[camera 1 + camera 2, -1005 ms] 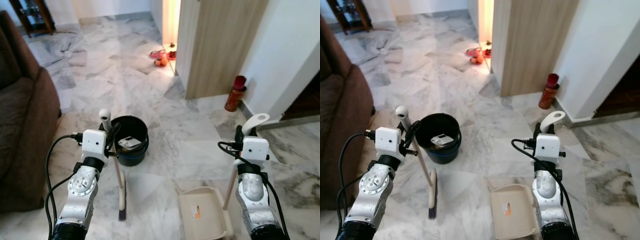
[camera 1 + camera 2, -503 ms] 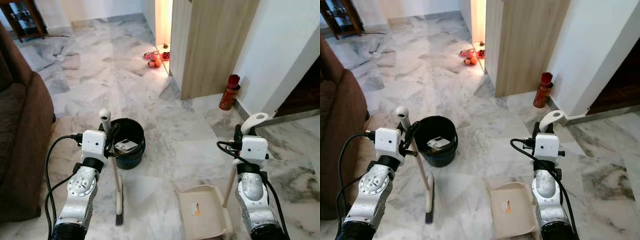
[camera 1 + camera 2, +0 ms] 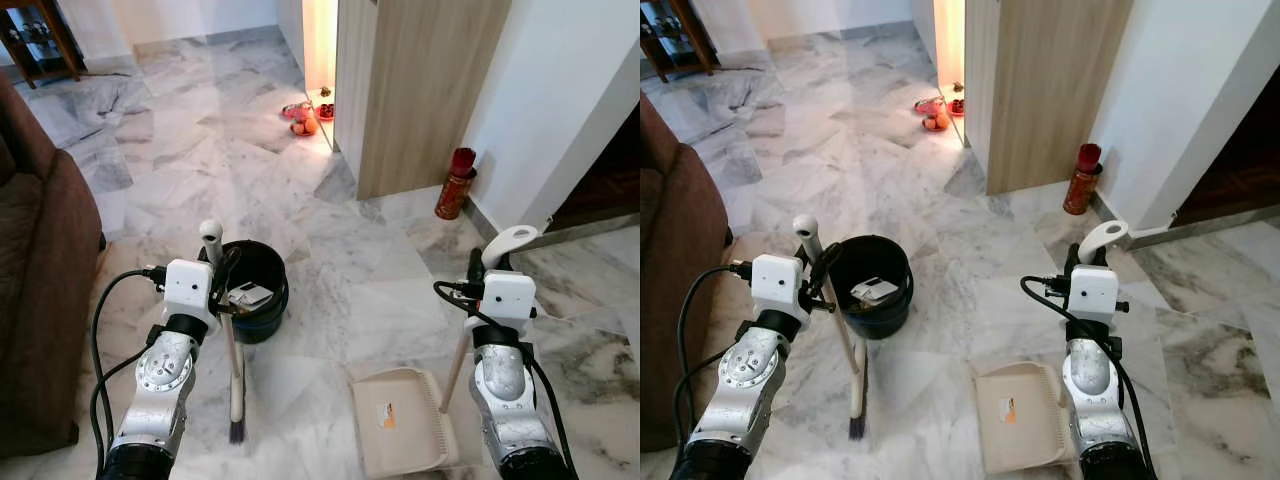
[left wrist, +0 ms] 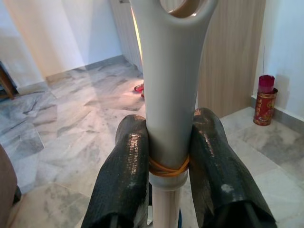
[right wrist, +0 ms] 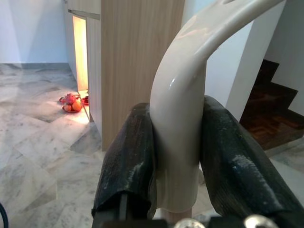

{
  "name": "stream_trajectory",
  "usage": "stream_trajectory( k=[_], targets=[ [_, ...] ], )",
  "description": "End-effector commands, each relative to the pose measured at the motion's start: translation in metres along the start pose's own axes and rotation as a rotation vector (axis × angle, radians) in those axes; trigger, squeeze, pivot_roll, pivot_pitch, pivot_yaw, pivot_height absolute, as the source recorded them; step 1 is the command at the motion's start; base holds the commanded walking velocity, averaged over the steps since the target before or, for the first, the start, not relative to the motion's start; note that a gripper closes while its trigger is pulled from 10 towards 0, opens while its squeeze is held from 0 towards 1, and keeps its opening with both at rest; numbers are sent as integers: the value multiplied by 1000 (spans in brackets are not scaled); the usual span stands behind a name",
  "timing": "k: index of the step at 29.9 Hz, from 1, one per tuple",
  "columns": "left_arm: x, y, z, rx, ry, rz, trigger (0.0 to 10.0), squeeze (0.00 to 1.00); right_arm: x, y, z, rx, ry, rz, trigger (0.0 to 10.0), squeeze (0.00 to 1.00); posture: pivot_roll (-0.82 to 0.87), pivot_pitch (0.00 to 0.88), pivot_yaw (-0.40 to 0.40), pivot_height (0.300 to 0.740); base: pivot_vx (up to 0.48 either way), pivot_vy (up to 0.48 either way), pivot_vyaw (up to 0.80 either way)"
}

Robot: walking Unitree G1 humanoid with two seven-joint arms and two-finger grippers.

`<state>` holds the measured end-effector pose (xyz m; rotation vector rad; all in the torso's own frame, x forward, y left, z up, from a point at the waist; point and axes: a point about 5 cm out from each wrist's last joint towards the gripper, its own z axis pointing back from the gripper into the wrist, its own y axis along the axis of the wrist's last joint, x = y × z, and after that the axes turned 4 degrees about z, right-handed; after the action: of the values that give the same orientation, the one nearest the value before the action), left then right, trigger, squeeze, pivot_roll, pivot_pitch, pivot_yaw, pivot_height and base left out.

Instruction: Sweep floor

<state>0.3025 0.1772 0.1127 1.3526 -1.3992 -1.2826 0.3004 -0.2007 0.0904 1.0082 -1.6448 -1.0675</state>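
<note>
My left gripper (image 4: pixel 172 156) is clamped on the long pale-handled broom (image 3: pixel 232 365), bristles near the black bucket (image 3: pixel 258 296). My right gripper (image 5: pixel 176 161) squeezes the cream plastic dustpan (image 3: pixel 400 420) handle; both look light, stiff, probably slick, so I'd grip high.

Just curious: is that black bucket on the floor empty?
Not empty. The black bucket stands upright with some pale litter lying inside; what it is cannot be told.

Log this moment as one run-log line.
left gripper: shut on broom | right gripper: shut on dustpan | bucket: ahead
</note>
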Motion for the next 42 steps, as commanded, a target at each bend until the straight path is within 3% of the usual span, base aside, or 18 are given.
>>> stream_trajectory(
  k=[1,42],
  targets=[
    [0,6,-3,29,-15,-22,10000,0,-1,7,-3,33,-5,-6,10000,0,-52,51,43,740,0,0,-800],
    [1,7,-4,35,-8,-41,10000,0,-1,9,-5,42,4,-9,10000,0,-20,67,34,740,0,-14,-800]
  ],
)
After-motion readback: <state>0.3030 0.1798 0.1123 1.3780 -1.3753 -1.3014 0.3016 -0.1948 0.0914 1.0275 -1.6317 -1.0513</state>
